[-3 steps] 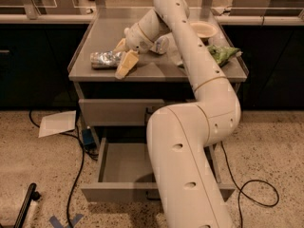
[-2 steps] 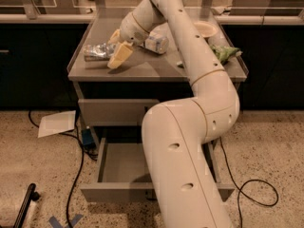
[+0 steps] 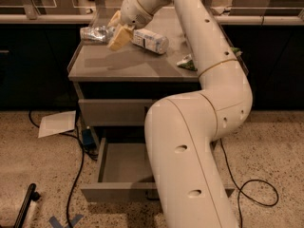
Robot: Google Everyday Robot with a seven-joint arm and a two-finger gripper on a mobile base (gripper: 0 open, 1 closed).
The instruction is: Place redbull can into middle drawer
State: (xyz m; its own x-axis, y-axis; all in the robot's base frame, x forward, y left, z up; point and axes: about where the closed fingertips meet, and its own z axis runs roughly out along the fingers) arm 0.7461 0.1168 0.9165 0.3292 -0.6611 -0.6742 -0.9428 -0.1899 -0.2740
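The redbull can (image 3: pixel 94 33) lies sideways, pinched at one end by the gripper's (image 3: pixel 116 28) jaws over the cabinet top's (image 3: pixel 123 66) left rear. A clear bottle (image 3: pixel 151 41) lies just beside the gripper, and a green packet (image 3: pixel 186 63) sits further right. Below, the middle drawer (image 3: pixel 124 165) stands open, with the arm (image 3: pixel 190 146) covering its right part.

Shiny silver metal redbull can (image 3: pixel 96 33) clasped in the smooth cream plastic gripper (image 3: pixel 114 31) over the far left of the matt grey metal table (image 3: pixel 142 66) — glossy plastic bottle (image 3: pixel 151 40) beside.
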